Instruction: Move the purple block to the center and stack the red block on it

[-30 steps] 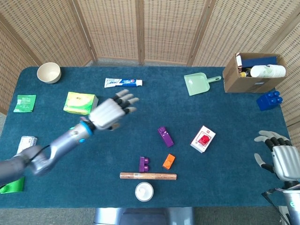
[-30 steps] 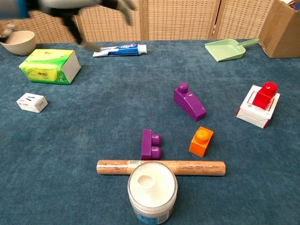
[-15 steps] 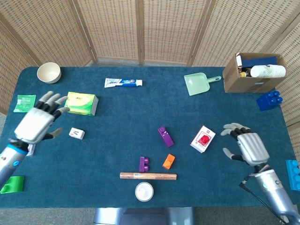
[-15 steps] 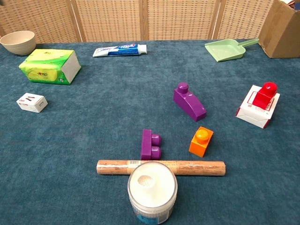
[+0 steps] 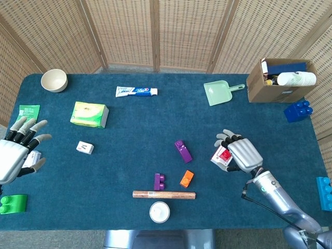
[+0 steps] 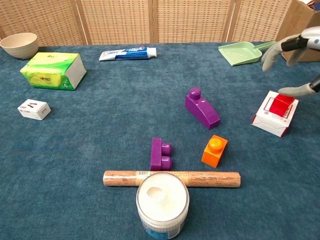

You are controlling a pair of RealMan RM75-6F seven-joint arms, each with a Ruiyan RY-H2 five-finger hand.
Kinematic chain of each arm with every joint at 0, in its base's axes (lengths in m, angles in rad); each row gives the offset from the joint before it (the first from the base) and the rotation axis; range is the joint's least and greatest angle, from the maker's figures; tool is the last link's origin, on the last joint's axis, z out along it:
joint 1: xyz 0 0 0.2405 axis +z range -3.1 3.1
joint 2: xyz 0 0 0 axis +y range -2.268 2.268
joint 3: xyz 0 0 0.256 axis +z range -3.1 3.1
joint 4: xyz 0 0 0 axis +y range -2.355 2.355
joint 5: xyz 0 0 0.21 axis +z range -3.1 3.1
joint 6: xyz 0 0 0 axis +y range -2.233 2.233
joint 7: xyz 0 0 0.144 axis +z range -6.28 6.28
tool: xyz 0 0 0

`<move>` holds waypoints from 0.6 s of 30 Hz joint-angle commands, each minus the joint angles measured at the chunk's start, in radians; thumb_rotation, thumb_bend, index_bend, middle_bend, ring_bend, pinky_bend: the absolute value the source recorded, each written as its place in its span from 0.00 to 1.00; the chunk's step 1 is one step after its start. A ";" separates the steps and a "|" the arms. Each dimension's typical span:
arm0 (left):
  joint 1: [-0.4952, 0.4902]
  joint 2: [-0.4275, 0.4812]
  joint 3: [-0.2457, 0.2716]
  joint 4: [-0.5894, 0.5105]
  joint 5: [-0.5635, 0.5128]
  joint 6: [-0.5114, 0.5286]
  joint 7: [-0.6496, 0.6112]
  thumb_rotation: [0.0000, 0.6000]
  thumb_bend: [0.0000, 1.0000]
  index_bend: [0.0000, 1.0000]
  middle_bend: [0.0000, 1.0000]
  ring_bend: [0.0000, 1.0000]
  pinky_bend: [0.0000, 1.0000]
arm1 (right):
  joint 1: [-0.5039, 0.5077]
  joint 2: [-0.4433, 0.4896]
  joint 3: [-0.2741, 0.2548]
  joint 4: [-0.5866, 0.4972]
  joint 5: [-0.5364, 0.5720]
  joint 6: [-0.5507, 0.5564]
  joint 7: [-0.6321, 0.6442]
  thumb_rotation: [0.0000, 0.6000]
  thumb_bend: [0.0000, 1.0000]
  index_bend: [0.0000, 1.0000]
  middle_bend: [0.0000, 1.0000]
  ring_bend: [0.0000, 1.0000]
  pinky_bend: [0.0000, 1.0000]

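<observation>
A sloped purple block (image 5: 182,151) (image 6: 201,108) lies near the table's middle. A second purple block (image 5: 159,181) (image 6: 161,154), with two studs, lies nearer the front beside an orange block (image 5: 187,178) (image 6: 215,150). The red block (image 5: 224,154) (image 6: 281,104) sits on a small white box (image 6: 270,122). My right hand (image 5: 243,154) (image 6: 292,47) hovers over the red block's right side, fingers spread, holding nothing. Its thumb reaches down close to the block's top. My left hand (image 5: 15,153) is spread at the table's far left edge, empty.
A brown roll (image 5: 164,195) and a white jar (image 5: 159,211) lie at the front. A green tissue box (image 5: 89,114), small white box (image 5: 84,148), bowl (image 5: 54,80) and toothpaste (image 5: 136,92) sit left and back. A dustpan (image 5: 219,93), cardboard box (image 5: 280,80) and blue block (image 5: 298,110) stand back right.
My left hand has drawn back from the table's middle to the far left edge. My right hand has moved left from the right edge to just over the red block.
</observation>
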 commanded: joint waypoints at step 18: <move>0.031 -0.022 -0.059 -0.001 0.018 -0.049 -0.021 1.00 0.32 0.29 0.12 0.03 0.00 | 0.083 -0.030 -0.055 0.123 -0.008 -0.059 -0.102 0.45 0.24 0.27 0.18 0.07 0.28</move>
